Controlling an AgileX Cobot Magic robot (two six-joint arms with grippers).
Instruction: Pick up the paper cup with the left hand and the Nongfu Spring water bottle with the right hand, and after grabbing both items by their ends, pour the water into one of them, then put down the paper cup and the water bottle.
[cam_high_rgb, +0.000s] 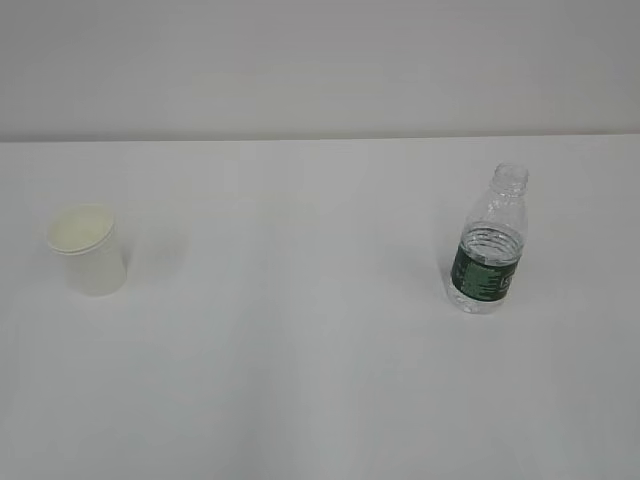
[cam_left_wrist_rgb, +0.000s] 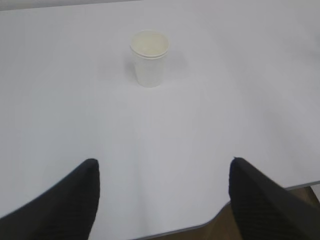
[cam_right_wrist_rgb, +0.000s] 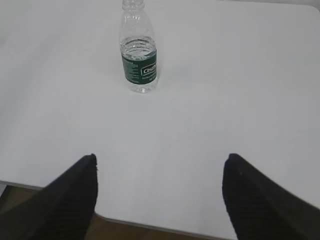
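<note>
Paper cup (cam_high_rgb: 88, 250), small, plain white and tapered with a rolled rim and a cream inside, stands upright on the left side of the white table (cam_high_rgb: 300, 380), its mouth pointing up and its long axis vertical. Well apart from it, on the right side of the table, stands the Nongfu Spring water bottle (cam_high_rgb: 489, 245), small, clear and ribbed, with a dark green label band round its middle; it too is upright, its narrow capless neck pointing up. Clear water (cam_right_wrist_rgb: 138, 52) shows through the plastic, with its surface just above the label.

From the left wrist view, the left hand (cam_left_wrist_rgb: 165, 192) hangs above the near edge of the table with its black fingers spread wide and nothing between them; the cup sits well ahead of it. From the right wrist view, the right hand (cam_right_wrist_rgb: 160, 192) is likewise spread wide and holds nothing, with the bottle standing well ahead, slightly to the left of its centre line.
</note>
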